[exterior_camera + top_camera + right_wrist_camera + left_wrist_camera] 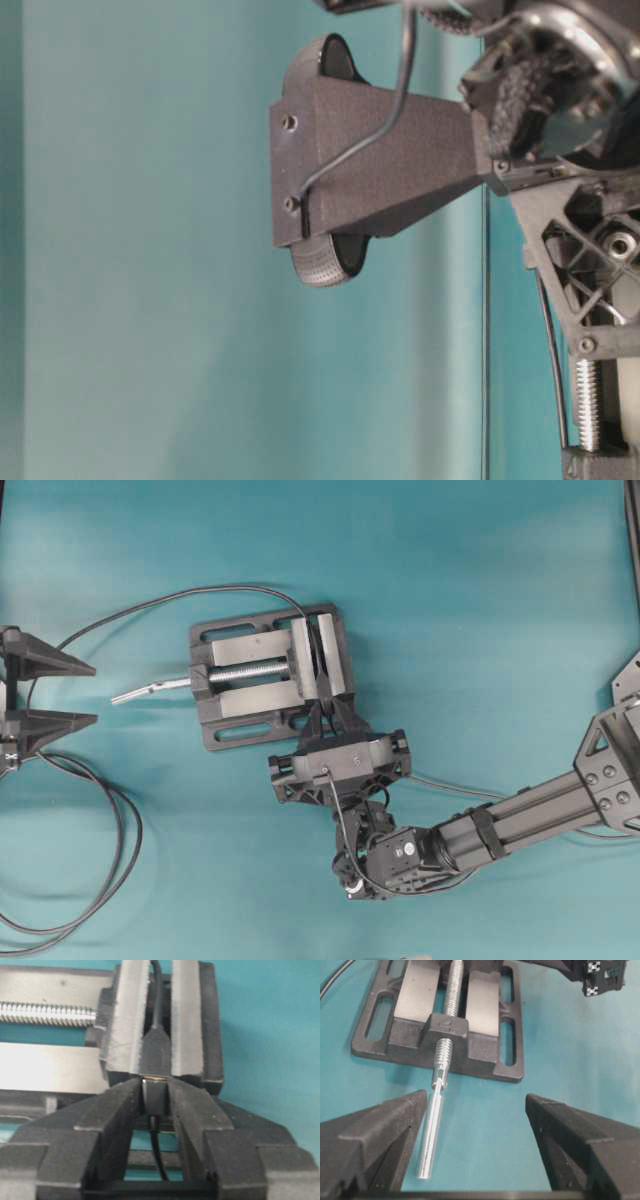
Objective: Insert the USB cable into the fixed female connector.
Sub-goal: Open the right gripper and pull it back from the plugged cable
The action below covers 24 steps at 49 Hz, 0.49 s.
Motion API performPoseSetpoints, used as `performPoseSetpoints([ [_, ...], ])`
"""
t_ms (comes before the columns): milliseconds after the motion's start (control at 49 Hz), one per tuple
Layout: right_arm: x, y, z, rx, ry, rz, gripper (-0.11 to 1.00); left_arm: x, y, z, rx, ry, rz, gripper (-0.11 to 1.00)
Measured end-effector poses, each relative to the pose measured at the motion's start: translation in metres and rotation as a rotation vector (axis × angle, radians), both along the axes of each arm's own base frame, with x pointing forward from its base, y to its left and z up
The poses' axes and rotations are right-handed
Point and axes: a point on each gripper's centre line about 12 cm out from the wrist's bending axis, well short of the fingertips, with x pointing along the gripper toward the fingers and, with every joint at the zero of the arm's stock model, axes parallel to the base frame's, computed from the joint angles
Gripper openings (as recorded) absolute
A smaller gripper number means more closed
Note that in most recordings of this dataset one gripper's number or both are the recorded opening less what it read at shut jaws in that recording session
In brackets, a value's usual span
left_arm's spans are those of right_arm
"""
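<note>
USB cable [154, 1097] plug sits between our right hand [152, 1102] fingers, loosely flanked, its long axis aimed at the fixed female connector [156, 1052] just ahead; left hand [477, 1145] gapes wide, well apart.

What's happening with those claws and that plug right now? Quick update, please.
Left gripper open, idle. Right gripper around USB cable plug, grip unclear. Plug at fixed female connector in vise. Nothing in the way.
</note>
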Motion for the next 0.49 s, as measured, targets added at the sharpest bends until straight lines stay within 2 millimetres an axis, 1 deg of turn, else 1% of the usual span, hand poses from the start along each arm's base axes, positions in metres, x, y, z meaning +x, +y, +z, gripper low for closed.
performPoseSetpoints([
  [245, -0.002, 0.012, 0.001, 0.014, -0.003, 0.010, 0.38, 0.000, 0.000, 0.000, 0.000, 0.000, 0.000, 0.97],
  [490, -0.002, 0.015, 0.002, 0.015, -0.005, 0.014, 0.38, 0.000, 0.000, 0.000, 0.000, 0.002, 0.000, 0.97],
])
